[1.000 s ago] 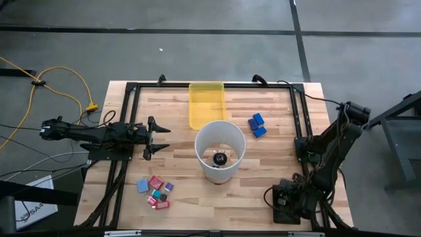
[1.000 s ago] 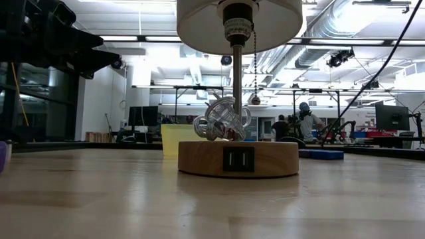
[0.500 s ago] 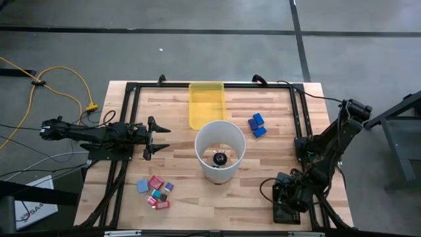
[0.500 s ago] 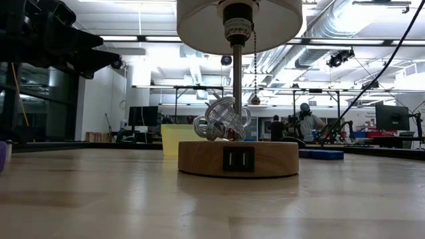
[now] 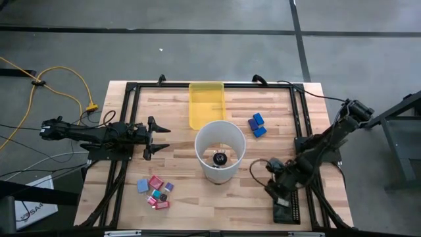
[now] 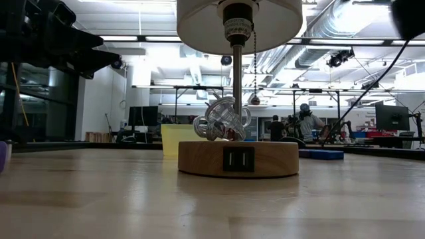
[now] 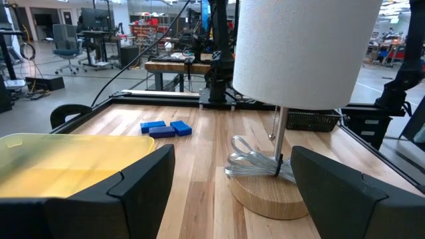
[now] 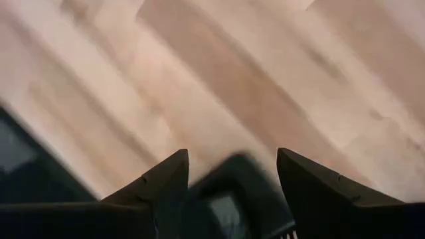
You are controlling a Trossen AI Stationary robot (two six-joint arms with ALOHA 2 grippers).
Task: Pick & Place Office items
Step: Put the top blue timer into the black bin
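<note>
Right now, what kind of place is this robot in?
Probably a robotics lab or workshop. Beyond the light wooden table are more workbenches with equipment, rolling office chairs, and bare silver ceiling ducts.

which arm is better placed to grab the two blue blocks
Probably the right. Its gripper is open over the right half of the table, on the same side as the blue blocks. The left gripper waits open beyond the lamp.

From table height, the lamp's white shade (image 6: 239,23) is cut off by the picture's upper edge, and the small office items (image 5: 156,191) are out of sight there except a purple sliver (image 6: 2,156) at the side edge. The right wrist picture is motion-blurred: a dark shape (image 8: 229,189) between the fingers (image 8: 163,182) cannot be identified. From above, the small pieces' shapes look mostly square or rectangular.
</note>
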